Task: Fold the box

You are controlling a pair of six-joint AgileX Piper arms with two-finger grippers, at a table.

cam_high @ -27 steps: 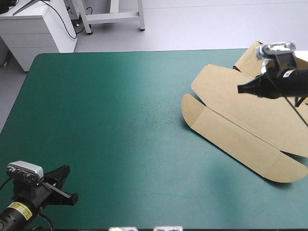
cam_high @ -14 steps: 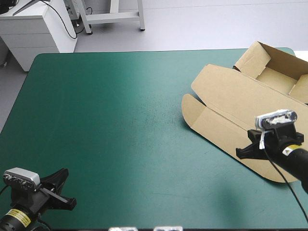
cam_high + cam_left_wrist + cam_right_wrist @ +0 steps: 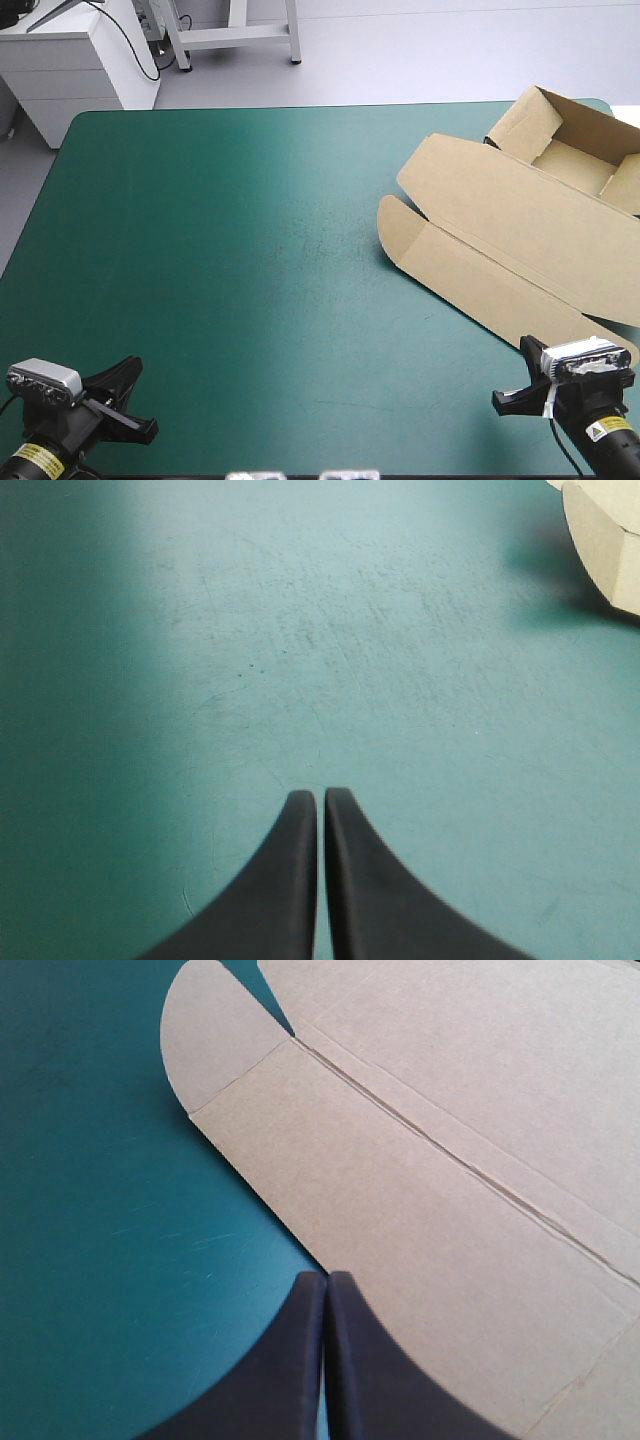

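At the table's far right corner we find the box [image 3: 500,220], an open tray with walls raised and its lid lying flat on the teal-green cover [image 3: 250,250]. Both grippers sit low at the near edge, fingers pressed together, holding nothing: the left gripper [image 3: 321,795] well apart, the right gripper [image 3: 326,1278] by the lid's near edge. We judge the folding unfinished; any further work needs the right fingers parted first.

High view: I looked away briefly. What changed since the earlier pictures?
The right gripper drew back from over the raised tray of the box, across its flat lid, to the near edge of the table, shut and empty. The left gripper slipped slightly nearer that edge. The box lies unmoved.
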